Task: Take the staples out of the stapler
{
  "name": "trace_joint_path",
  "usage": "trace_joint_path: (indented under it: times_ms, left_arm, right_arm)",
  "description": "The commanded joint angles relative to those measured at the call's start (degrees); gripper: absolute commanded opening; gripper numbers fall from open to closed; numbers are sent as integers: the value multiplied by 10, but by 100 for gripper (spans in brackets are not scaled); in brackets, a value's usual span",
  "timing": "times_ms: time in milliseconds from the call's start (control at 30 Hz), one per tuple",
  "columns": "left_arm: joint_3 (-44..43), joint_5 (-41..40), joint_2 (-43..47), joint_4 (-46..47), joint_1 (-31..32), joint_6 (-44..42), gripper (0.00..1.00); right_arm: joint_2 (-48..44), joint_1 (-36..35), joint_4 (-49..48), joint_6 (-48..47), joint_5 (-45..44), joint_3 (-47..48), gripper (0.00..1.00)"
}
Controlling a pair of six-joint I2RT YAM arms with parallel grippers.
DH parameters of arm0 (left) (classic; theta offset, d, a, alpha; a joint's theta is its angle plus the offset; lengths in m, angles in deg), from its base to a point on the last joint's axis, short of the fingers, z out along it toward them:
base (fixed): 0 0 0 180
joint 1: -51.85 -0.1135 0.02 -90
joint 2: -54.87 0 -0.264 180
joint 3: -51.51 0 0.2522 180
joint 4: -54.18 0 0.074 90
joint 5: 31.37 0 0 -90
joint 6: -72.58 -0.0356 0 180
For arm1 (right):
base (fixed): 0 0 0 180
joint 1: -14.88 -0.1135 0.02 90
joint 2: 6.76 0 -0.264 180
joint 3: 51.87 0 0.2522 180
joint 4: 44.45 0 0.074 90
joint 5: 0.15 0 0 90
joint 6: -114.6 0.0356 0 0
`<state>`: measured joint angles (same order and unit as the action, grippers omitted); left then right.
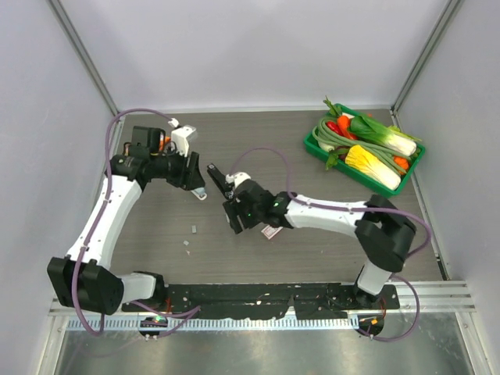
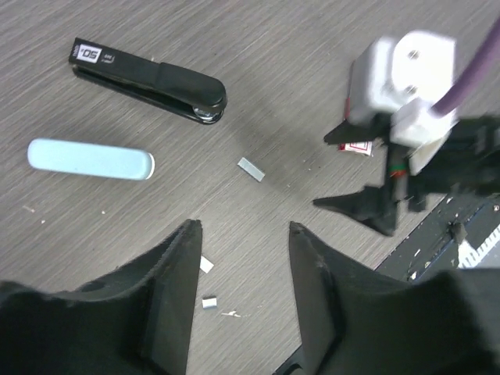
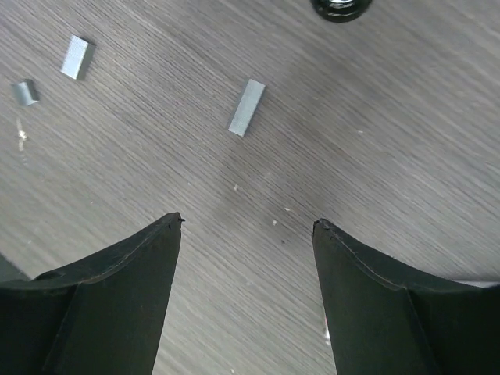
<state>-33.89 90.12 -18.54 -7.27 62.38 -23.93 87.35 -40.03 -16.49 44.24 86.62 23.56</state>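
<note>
- My left gripper (image 2: 244, 230) is spread and holds nothing. My right gripper (image 3: 247, 223) is also spread and empty.
- Both hang over bare table (image 1: 312, 258). The tray (image 1: 316, 149) sits at the far right, well apart.
- The stapler (image 2: 160, 82) lies left of centre in one piece, all black, with a separate pale blue object (image 2: 90, 158) beside it, not touching.
- Staples (image 3: 247, 107) lie loose on the wood under both grippers.

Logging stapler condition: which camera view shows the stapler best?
Left wrist: the stapler is fully in frame and close, a separate pale blue object lying beside it. Top external shows it small and distant. Right wrist catches only a black sliver at the top edge.
</note>
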Motion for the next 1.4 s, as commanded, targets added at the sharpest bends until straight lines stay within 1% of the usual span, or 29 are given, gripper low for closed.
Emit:
trace_joint_path:
  times_ms: [0, 67, 167, 233, 267, 333, 367, 433, 467, 500, 533, 567, 600, 633, 700, 733, 767, 833, 900, 967, 1033, 1067, 1100, 1133, 1200, 1233, 1300, 1333, 1367]
  left_arm:
    - [4, -13, 27, -20, -26, -18, 57]
    - [4, -14, 35, -23, -40, -22, 62]
    - [4, -3, 40, -31, -51, -32, 63]
    - [7, 18, 44, -42, -51, -47, 64]
    - [11, 28, 47, -44, -51, -77, 64]
    - [27, 50, 55, -38, -50, -119, 63]
    - [31, 59, 56, -40, -51, -180, 62]
    - [36, 56, 42, -41, -46, -240, 61]
    - [33, 46, 34, -43, -34, -264, 60]
    - [27, 33, 22, -50, -25, -315, 60]
    - [13, 16, -11, -55, 5, -330, 60]
    - [5, -39, -28, -67, 24, -340, 60]
    - [-4, -63, -49, -73, 44, -339, 59]
    - [-24, -77, -83, -82, 76, -325, 58]
    - [-37, -80, -112, -67, 93, -269, 56]
    - [-35, -74, -122, -53, 103, -196, 55]
    - [-28, -66, -132, -17, 107, -165, 57]
    - [7, -56, -133, 24, 118, -73, 61]
    - [30, -67, -133, 71, 127, -21, 62]
    - [42, -75, -142, 87, 135, 44, 62]
    - [34, -72, -170, 84, 137, 84, 63]
    - [31, -63, -180, 80, 140, 91, 64]
    - [26, -50, -191, 78, 145, 79, 67]
    - [26, -57, -192, 73, 163, 68, 67]
    - [26, -56, -181, 69, 175, -5, 68]
    - [26, -67, -177, 71, 179, -12, 70]
    - [6, -101, -184, 61, 178, 16, 72]
    - [-6, -126, -204, 25, 179, 31, 69]
    - [-17, -138, -217, 14, 179, 52, 67]
  right_arm:
    - [49, -33, -22, 32, -112, 63, 74]
    - [83, -44, -19, 33, -133, 81, 73]
    - [110, -55, -1, 37, -164, 120, 74]
    - [115, -56, 0, 37, -165, 129, 73]
    - [108, -56, -1, 37, -170, 126, 73]
    - [66, -53, -6, 40, -195, 101, 72]
    - [51, -50, -4, 46, -201, 93, 72]
    - [-15, -34, -4, 53, -210, 58, 72]
    - [-43, -28, -3, 61, -216, 44, 71]
    - [-66, -8, -2, 65, -216, 18, 71]
    - [-111, 3, 0, 70, -210, 6, 71]
    - [-131, 15, 8, 75, -206, -5, 70]
    - [-147, 29, 13, 81, -204, -21, 71]
    - [-183, 51, 17, 82, -198, -27, 70]
    - [-214, 74, 26, 83, -192, -46, 70]
    - [-228, 88, 26, 83, -189, -52, 70]
    - [-251, 95, 29, 83, -185, -57, 70]
    - [-266, 103, 32, 84, -181, -64, 70]
    - [-276, 104, 42, 82, -179, -62, 70]
    - [-276, 104, 48, 79, -177, -60, 70]
    - [-273, 104, 48, 74, -173, -63, 70]
    - [-272, 106, 48, 74, -173, -65, 70]
    - [-270, 105, 48, 74, -172, -66, 70]
    - [-269, 105, 48, 73, -171, -66, 70]
    - [-270, 105, 46, 73, -167, -70, 70]
    - [-270, 105, 44, 72, -166, -72, 71]
    - [-272, 105, 43, 73, -164, -75, 70]
    - [-273, 105, 43, 73, -162, -75, 70]
    - [-272, 105, 41, 73, -161, -75, 70]
